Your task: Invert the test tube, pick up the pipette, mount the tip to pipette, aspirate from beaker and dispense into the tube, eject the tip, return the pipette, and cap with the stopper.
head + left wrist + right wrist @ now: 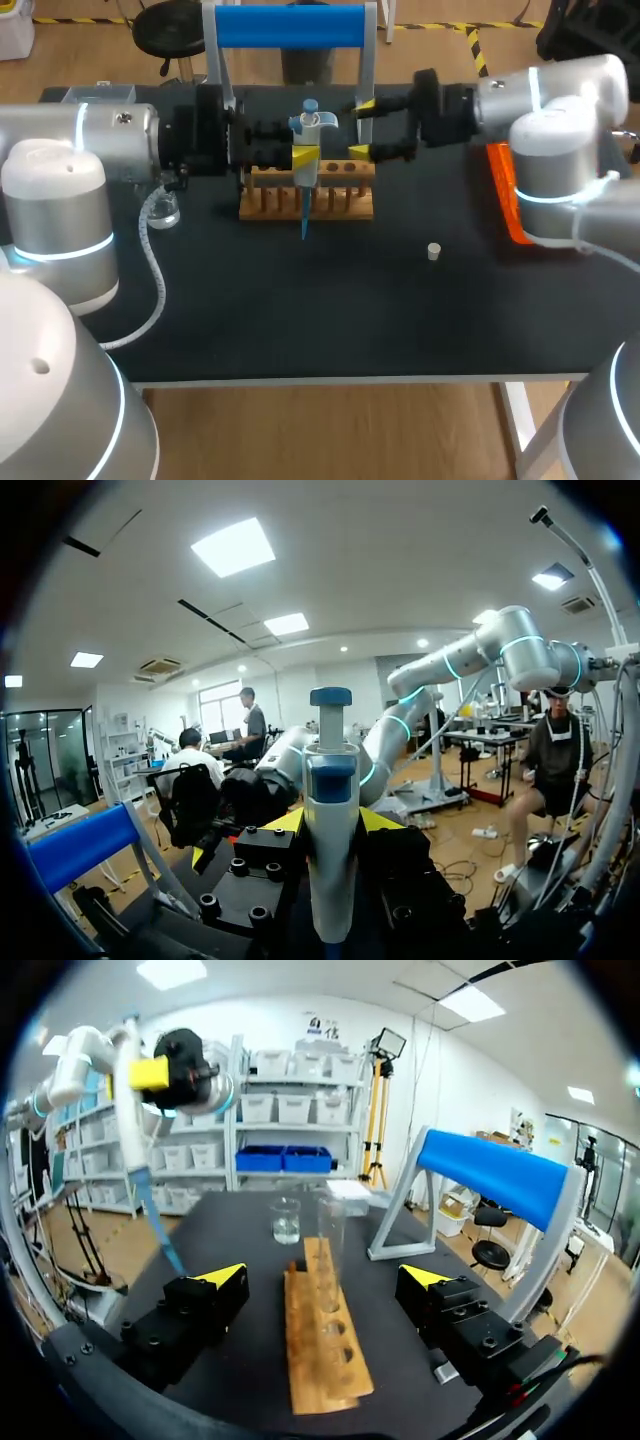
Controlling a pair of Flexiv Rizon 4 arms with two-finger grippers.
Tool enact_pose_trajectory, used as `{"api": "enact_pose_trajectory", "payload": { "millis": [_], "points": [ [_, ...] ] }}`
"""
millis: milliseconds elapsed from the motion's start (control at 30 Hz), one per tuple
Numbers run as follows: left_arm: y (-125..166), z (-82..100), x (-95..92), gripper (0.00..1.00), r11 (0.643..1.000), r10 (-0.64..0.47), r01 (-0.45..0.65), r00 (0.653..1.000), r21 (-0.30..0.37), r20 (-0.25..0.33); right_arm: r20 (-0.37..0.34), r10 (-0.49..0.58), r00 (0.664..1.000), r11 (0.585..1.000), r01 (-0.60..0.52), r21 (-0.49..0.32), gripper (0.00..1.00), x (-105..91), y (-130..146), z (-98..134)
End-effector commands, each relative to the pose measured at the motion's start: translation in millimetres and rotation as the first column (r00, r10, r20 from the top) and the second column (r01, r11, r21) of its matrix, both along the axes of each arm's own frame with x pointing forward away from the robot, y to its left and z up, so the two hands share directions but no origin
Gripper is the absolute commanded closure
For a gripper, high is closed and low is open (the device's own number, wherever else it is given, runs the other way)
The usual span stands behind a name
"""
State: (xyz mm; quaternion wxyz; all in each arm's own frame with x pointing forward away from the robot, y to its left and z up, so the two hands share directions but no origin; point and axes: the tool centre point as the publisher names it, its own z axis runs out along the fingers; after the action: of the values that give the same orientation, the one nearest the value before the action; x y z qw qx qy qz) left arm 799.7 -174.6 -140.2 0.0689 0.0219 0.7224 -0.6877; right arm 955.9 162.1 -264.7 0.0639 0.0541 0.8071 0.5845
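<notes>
The left gripper [332,825] has its fingers closed on the pipette [308,135], held upright with a blue tip [304,215] mounted and hanging just in front of the rack [350,200]. So pick-up and tip mounting look done. The tube [331,1245] stands upright in the rack, so the inverting looks done too. Whether liquid has been drawn from the beaker [163,210], which is off beside the rack, I cannot tell.

The right gripper [362,128] hovers with its fingers open on either side of the rack's end, holding nothing.

Still to do, as I judge it: dispensing into the tube, ejecting the tip, returning the pipette to the stand [290,26], and capping. The stopper [434,251] lies alone on the bench [300,310].
</notes>
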Motion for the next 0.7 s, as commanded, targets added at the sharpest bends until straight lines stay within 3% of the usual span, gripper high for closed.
{"api": "enact_pose_trajectory", "payload": {
  "millis": [33,467,700],
  "points": [
    [-2,-0.1,-1.1,1.0,1.0,0.007,-0.007,1.0,-0.002,0.002,0.015,-0.016,1.0,0.999,0.016,0.052,0.0,-32.3,-37,22],
    [-2,-0.1,-1.1,1.0,1.0,0.007,-0.007,1.0,-0.002,0.002,-0.014,0.064,0.998,0.987,-0.061,0.147,0.0,-95.8,-26,51],
    [-2,-0.1,-1.1,1.0,1.0,0.007,-0.007,1.0,-0.002,0.002,0.01,0.091,0.996,0.978,-0.092,0.189,0.0,-116.4,-11,60]
  ]
}}
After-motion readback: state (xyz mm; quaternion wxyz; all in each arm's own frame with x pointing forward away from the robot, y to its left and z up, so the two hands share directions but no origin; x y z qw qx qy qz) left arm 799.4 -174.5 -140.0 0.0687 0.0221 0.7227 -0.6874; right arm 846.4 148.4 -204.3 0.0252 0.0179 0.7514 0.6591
